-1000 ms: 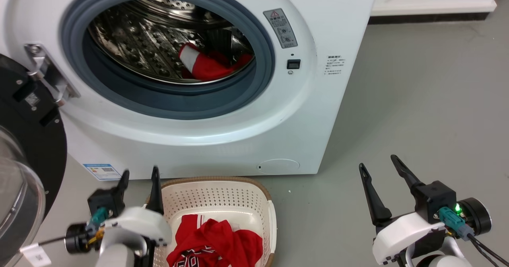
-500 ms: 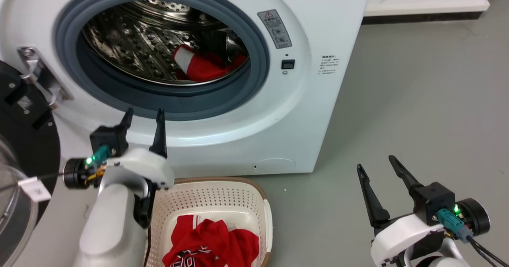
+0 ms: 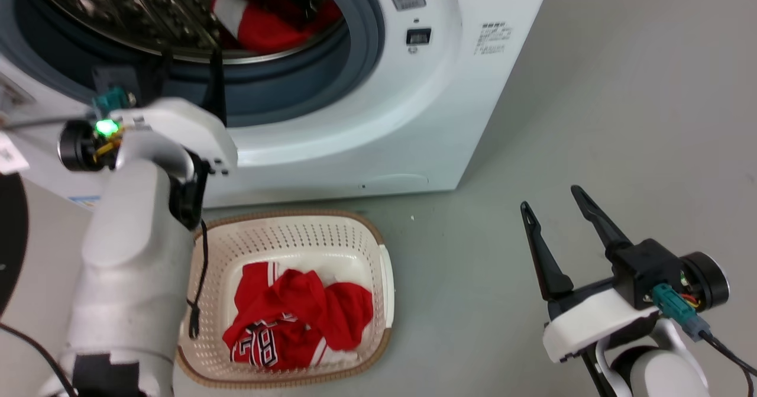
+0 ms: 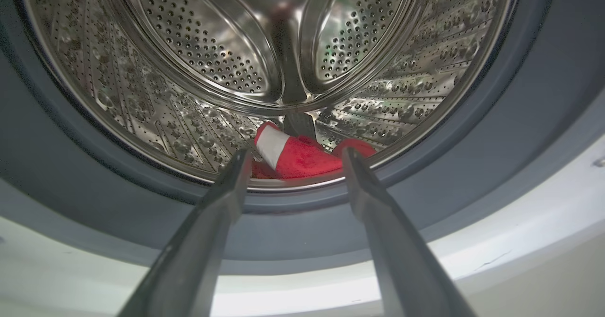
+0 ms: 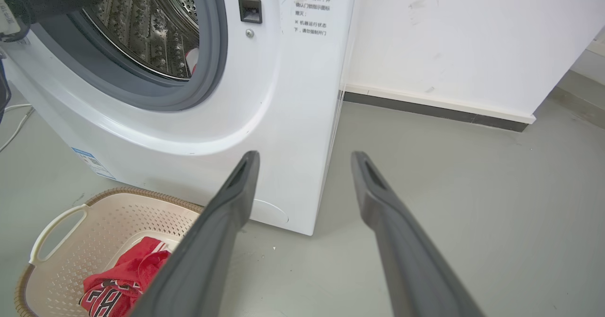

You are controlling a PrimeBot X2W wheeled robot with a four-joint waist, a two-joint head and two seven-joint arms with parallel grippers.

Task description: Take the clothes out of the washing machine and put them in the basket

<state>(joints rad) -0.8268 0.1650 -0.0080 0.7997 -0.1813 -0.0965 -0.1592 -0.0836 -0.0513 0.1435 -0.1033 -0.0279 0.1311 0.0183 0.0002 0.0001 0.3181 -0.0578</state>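
1. Your left jaws stood wide at the washing machine port; red garment lay low inside.
2. Jersey lay in basket; right jaws wide, idle.
3. Reach-in step; next likely needed deeper entry, fabric pinch.

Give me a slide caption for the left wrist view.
Open left hand points into the washer drum at a red-and-white garment.
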